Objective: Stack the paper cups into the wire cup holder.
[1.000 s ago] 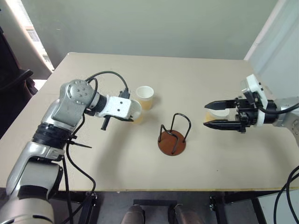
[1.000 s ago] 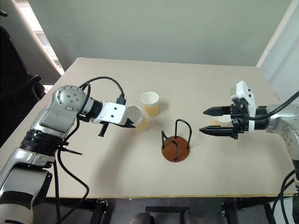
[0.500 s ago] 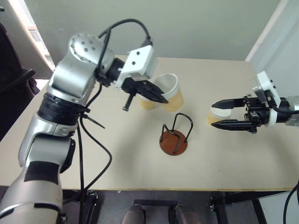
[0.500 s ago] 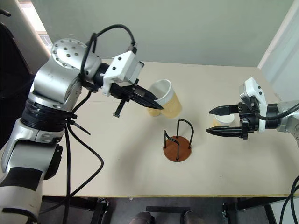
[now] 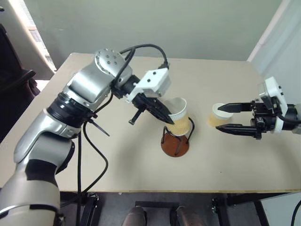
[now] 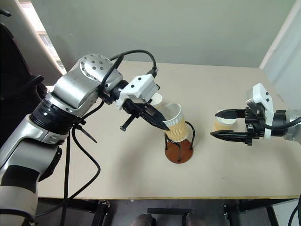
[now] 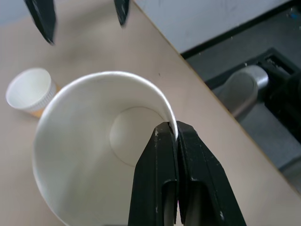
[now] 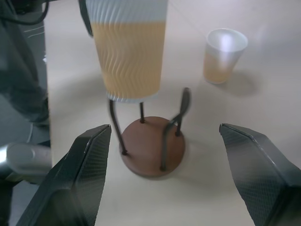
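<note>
My left gripper (image 6: 164,126) is shut on the rim of a paper cup (image 6: 175,123), pinching the wall from inside and outside (image 7: 168,131). The cup hangs slightly tilted, with its bottom at the tops of the wire cup holder's (image 5: 175,146) black arches. My right gripper (image 5: 220,118) is open on the right, level, with nothing between its fingers. A second paper cup (image 5: 215,116) stands upright on the table just off its fingertips. A third paper cup (image 8: 225,54) stands behind the holder, half hidden by my left gripper in the head views.
The beige table (image 5: 117,155) has bare surface in front of and to the left of the holder. A pale wall panel (image 5: 277,42) rises at the table's far right. The table's front edge runs close below the holder.
My left arm lifted the cup off the table's left part and carried it right, over the holder, lowering it to the arches. My right gripper stayed about where it was, open.
</note>
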Motion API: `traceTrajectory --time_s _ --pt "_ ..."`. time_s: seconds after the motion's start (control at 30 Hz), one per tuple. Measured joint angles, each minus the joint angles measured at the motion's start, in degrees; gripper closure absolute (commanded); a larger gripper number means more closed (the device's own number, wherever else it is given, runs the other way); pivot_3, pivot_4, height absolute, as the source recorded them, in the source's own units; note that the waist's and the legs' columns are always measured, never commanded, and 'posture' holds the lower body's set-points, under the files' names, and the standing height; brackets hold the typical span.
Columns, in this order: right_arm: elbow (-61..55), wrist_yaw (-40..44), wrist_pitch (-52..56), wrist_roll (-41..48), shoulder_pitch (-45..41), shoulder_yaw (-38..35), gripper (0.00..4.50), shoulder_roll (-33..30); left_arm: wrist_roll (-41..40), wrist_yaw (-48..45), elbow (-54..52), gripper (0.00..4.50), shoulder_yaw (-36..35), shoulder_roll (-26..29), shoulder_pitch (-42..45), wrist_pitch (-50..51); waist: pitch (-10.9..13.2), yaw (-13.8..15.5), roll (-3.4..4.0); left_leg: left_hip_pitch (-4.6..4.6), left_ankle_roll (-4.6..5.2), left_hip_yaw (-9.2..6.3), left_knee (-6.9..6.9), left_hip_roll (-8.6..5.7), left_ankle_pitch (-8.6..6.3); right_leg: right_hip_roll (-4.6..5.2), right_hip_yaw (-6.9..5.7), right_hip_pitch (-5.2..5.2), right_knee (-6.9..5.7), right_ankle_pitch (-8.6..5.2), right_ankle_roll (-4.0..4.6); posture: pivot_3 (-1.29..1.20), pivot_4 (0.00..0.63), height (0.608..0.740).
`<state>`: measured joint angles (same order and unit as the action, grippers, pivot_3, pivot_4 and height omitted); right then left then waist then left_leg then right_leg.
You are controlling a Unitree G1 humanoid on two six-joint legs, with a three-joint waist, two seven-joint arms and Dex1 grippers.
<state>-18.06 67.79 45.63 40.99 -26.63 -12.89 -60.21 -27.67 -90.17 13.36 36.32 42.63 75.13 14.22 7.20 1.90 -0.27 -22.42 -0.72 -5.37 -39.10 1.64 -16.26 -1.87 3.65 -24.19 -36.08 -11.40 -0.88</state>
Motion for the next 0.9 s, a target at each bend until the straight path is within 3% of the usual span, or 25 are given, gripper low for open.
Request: traceTrajectory --time_s 0.3,0.7,0.9 --pt "-0.8 -1.6 0.4 1.6 1.0 -0.1 0.68 0.0 4.8 0.0 4.2 4.48 0.0 -3.5 -0.3 -5.6 0.0 0.0 0.01 -0.03 0.03 0.09 -0.05 -0.03 -0.02 0.00 0.09 0.05 0.13 0.00 -0.16 0.00 0.150 0.740" --pt "-0.3 -2.1 -0.3 1.2 0.7 0.6 0.68 0.0 5.1 0.1 4.2 0.43 -2.0 -6.3 -1.4 -3.5 0.0 0.1 0.01 -0.05 0.03 0.14 -0.09 -0.06 -0.02 0.01 0.15 0.05 0.14 -0.01 -0.22 0.00 0.150 0.740" --pt "3.2 -4.7 -3.7 -5.9 -2.7 6.6 0.68 0.3 2.6 4.5 6.1 0.43 -14.2 -9.0 -1.4 5.2 0.0 -0.2 0.04 -0.03 0.07 0.17 -0.12 -0.04 -0.04 0.02 0.18 0.04 0.09 0.03 -0.28 0.00 0.150 0.740"
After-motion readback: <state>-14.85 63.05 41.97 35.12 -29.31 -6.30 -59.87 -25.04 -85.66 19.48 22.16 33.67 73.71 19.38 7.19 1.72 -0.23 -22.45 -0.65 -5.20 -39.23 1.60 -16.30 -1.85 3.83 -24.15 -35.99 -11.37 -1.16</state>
